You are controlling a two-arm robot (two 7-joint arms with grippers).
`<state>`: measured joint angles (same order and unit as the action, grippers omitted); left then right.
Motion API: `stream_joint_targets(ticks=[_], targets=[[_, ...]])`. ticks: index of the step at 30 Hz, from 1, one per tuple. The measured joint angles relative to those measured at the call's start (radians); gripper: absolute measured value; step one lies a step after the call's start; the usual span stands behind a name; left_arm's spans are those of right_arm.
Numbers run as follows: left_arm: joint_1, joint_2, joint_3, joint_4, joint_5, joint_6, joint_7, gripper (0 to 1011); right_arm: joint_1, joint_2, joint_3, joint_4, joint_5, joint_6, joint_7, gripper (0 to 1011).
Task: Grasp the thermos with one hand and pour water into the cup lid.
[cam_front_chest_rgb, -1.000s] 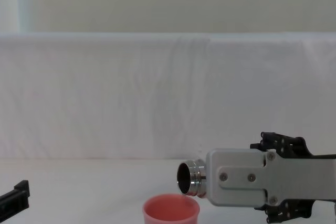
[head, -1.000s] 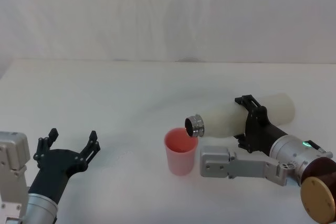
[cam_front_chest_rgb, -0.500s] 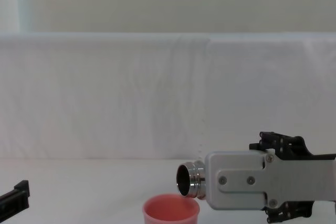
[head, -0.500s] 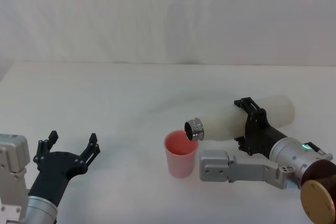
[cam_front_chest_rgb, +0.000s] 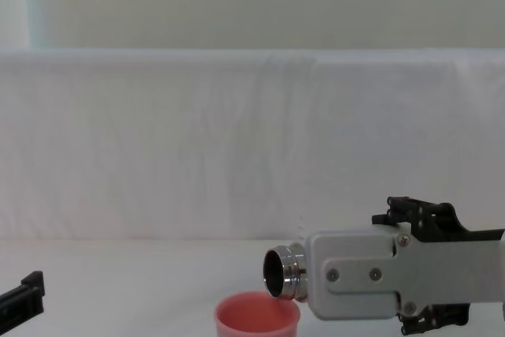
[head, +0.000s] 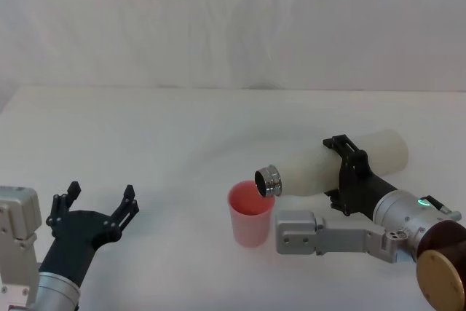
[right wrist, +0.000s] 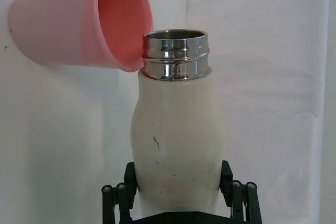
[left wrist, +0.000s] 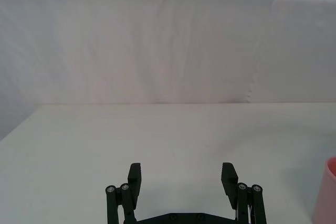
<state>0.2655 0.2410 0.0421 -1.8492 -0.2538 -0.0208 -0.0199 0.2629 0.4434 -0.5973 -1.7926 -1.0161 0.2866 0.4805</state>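
The cream-white thermos lies almost level in the air, tipped with its open steel neck down over the rim of the cup lid, a salmon-pink cup standing on the white table. My right gripper is shut on the thermos around its body. In the right wrist view the thermos runs out from the gripper's black fingers, its mouth at the cup lid's rim. In the chest view the steel neck hangs just above the cup lid. My left gripper rests open at the near left.
The white table stretches wide behind and to the left of the cup, with a white cloth backdrop at its far edge. In the left wrist view my left gripper's fingers stand apart over bare table.
The thermos has tipped a little further, its neck sinking slightly toward the cup lid's rim. The left arm has not moved.
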Motion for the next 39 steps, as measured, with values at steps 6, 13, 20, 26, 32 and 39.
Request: stream_joint_targets(ticks=[6, 13, 20, 26, 32, 39], targets=[[0.000, 0.000, 0.000, 0.000, 0.000, 0.000, 0.000, 1001, 0.004, 0.001, -0.005, -0.002, -0.010, 0.001, 0.005, 952], [0.000, 0.000, 0.000, 0.000, 0.000, 0.000, 0.000, 1001, 0.005, 0.004, -0.008, -0.003, -0.018, 0.002, 0.008, 952], [0.000, 0.000, 0.000, 0.000, 0.000, 0.000, 0.000, 1001, 0.007, 0.007, -0.010, -0.006, -0.027, 0.004, 0.011, 952], [0.000, 0.000, 0.000, 0.000, 0.000, 0.000, 0.000, 1001, 0.008, 0.007, -0.010, -0.008, -0.030, 0.005, 0.013, 952], [0.000, 0.000, 0.000, 0.000, 0.000, 0.000, 0.000, 1001, 0.008, 0.007, -0.010, -0.008, -0.031, 0.006, 0.013, 952], [0.000, 0.000, 0.000, 0.000, 0.000, 0.000, 0.000, 1001, 0.007, 0.007, -0.008, -0.009, -0.032, 0.006, 0.013, 952]])
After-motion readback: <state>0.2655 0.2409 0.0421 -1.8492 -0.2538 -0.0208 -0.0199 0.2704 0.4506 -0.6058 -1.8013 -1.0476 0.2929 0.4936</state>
